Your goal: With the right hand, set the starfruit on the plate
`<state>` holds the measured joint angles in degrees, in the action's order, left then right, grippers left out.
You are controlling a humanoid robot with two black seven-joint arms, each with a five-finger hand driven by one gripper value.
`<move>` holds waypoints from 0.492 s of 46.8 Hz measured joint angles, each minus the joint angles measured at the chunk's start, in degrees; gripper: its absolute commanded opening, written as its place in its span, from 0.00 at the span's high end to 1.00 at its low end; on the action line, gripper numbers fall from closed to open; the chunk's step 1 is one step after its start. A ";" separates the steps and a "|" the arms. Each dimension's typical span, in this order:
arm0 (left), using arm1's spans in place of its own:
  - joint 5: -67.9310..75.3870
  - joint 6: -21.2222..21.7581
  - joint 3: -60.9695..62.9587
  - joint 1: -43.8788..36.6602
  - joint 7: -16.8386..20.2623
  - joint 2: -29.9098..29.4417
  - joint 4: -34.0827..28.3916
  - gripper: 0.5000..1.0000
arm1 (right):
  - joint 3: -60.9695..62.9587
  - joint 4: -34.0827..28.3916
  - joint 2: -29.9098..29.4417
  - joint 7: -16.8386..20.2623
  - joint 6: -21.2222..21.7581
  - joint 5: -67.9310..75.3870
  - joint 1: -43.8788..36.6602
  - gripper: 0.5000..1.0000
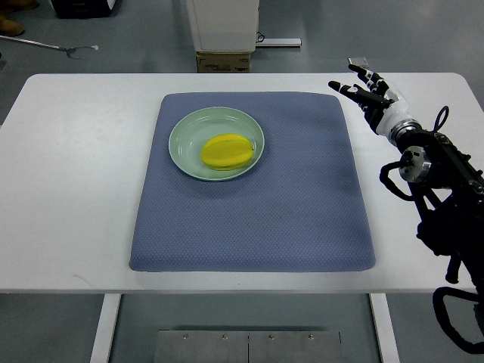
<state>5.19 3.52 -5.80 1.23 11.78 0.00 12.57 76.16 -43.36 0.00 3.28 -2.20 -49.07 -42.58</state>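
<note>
1. A white table (76, 189) filled most of the view, and a blue-grey mat (257, 212) lay flat across its middle.
2. On the far left part of the mat sat a round, pale green plate (181, 144), well inside the mat's edges.
3. The starfruit (226, 151) rested on the plate, slightly right of its centre; it was bright yellow, oval, smooth-skinned, with a faint ridge running along its length.
4. Nothing stood between the plate and the right side of the table; that stretch of mat lay bare.
5. Beyond the far table edge, a cardboard box (224, 61) sat on the floor beneath a white cabinet (223, 24).
6. The right hand (368, 91) hovered over the far right corner of the table, past the mat's edge and well apart from the plate, its fingers spread loose and holding nothing.
</note>
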 measured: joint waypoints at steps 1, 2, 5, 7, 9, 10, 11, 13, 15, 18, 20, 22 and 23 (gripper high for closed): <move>0.00 0.00 0.00 0.00 0.00 0.00 0.00 0.00 | 0.06 -0.08 0.00 -0.56 0.00 0.23 0.11 0.00; 0.00 0.00 -0.01 0.01 0.00 0.00 0.00 0.00 | 0.10 -0.15 0.00 -1.65 -0.03 0.50 0.36 0.00; 0.00 0.00 0.00 0.00 0.01 0.00 0.00 0.00 | 0.14 -0.19 0.00 -4.00 -0.04 0.92 0.98 0.00; 0.00 0.00 -0.01 0.00 0.00 0.00 0.00 0.00 | 0.15 -0.21 0.00 -5.49 -0.03 1.07 1.50 0.00; 0.00 0.00 -0.01 0.00 0.01 0.00 0.00 0.00 | 0.15 -0.45 0.00 -6.48 -0.02 1.15 2.15 0.00; 0.00 0.00 0.00 0.00 0.00 0.00 0.00 0.00 | 0.15 -0.68 0.00 -6.88 -0.02 1.19 2.52 0.00; 0.00 0.00 -0.01 0.00 0.01 0.00 0.00 0.00 | 0.15 -0.90 0.00 -7.25 -0.01 1.29 2.87 0.00; 0.00 0.00 -0.01 0.00 0.01 0.00 0.00 0.00 | 0.15 -1.31 0.00 -7.88 0.00 1.54 3.49 0.00; 0.00 0.00 -0.01 0.00 0.00 0.00 0.00 0.00 | 0.15 -1.67 -0.01 -8.37 0.00 1.77 3.90 0.00; 0.00 0.00 -0.01 0.00 0.00 0.00 0.00 0.00 | 0.17 -2.18 0.00 -9.40 0.00 2.14 4.42 0.00; 0.00 0.00 -0.01 0.00 0.00 0.00 0.00 0.00 | 0.18 -2.23 0.00 -10.11 0.00 2.29 4.72 0.00; 0.00 0.00 -0.01 0.00 0.00 0.00 0.00 0.00 | 0.20 -2.26 0.00 -10.74 0.00 2.31 4.83 0.00; 0.00 0.00 -0.01 0.00 0.00 0.00 0.00 0.00 | 0.20 -2.26 0.00 -11.06 0.00 2.32 4.85 0.00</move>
<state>5.19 3.51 -5.80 1.23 11.78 0.00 12.57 76.36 -45.62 0.00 -7.78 -2.20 -46.75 -37.73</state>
